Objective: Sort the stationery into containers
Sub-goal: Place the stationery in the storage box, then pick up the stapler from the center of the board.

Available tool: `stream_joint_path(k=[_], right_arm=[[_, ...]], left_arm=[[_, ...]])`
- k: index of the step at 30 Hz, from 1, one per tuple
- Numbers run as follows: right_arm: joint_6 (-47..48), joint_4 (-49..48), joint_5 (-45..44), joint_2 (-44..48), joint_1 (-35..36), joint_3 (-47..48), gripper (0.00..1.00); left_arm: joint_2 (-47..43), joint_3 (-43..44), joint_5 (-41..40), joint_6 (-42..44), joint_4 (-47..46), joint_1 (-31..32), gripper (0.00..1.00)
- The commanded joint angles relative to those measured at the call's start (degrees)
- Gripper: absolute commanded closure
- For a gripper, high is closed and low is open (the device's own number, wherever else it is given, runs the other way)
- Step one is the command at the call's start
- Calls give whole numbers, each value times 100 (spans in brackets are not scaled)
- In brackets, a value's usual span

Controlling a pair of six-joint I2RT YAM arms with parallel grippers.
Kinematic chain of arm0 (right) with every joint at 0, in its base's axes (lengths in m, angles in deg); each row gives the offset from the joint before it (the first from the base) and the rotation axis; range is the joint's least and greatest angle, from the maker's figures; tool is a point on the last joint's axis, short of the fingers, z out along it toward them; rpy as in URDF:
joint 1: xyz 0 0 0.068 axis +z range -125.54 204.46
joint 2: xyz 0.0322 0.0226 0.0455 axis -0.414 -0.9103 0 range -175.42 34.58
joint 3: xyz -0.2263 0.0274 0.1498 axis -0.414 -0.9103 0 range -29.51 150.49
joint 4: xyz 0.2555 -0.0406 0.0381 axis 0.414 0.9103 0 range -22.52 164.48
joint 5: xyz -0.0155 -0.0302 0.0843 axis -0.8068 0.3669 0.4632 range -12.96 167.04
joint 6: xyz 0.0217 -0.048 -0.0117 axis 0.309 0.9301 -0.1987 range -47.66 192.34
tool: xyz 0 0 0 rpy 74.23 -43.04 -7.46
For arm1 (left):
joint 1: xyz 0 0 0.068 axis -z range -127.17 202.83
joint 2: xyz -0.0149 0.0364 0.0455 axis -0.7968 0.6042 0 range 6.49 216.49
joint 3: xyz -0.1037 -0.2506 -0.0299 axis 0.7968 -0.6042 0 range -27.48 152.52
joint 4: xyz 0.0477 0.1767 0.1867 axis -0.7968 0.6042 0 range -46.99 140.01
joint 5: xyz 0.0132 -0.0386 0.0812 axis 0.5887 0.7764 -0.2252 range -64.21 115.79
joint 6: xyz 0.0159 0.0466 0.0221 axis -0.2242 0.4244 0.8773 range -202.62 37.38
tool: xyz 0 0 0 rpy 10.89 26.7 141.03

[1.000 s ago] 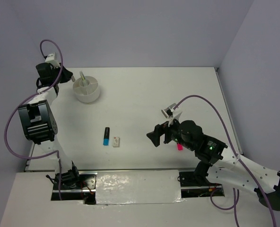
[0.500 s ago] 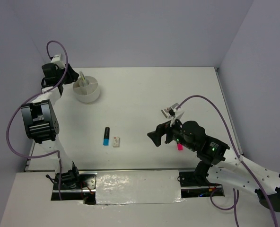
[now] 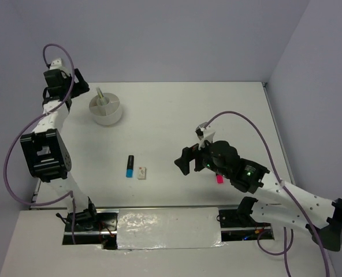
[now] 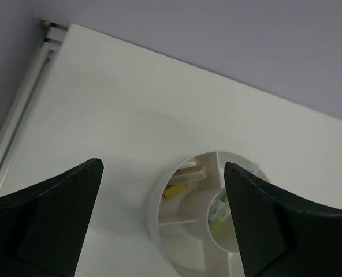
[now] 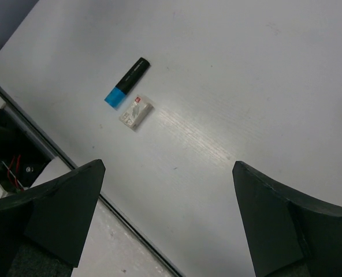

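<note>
My left gripper (image 4: 162, 168) hangs over the far left corner of the table (image 3: 182, 115), jaws spread wide with nothing between them. The white cup (image 4: 154, 203) sits just below it. A yellow-green stick (image 4: 219, 206) is in one of its compartments and a yellowish piece (image 4: 174, 191) in another, perhaps an eraser, though the view is too dim for me to be sure. My right gripper (image 5: 168, 166) is likewise wide apart and empty, hovering to the right of the blue-and-black marker (image 5: 126, 82) and the small white eraser (image 5: 136, 111), which lie just beside each other near the front edge. A pink highlighter (image 3: 219, 179) peeks out beneath the right arm.
</note>
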Motion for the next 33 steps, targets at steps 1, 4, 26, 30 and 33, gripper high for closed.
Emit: stream_joint_path(k=[1, 4, 26, 30, 33], right_arm=[[-392, -102, -95, -509, -39, 420, 0], [-771, -15, -359, -1299, -21, 727, 0], [-1506, 515, -1452, -4475, 376, 2496, 0], [-1430, 679, -621, -4422, 295, 2635, 3], [-2018, 759, -983, -4720, 821, 2793, 4]], left_arm=[[-941, 867, -1272, -568, 1258, -84, 1], [-1416, 1543, -1748, -1394, 2822, -189, 1], [-6444, -3595, -96, -1053, 3662, 1251, 1], [-6436, -3658, -69, -1098, 3608, 1348, 1], [-6550, -3640, -403, -1203, 3661, 1349, 1]])
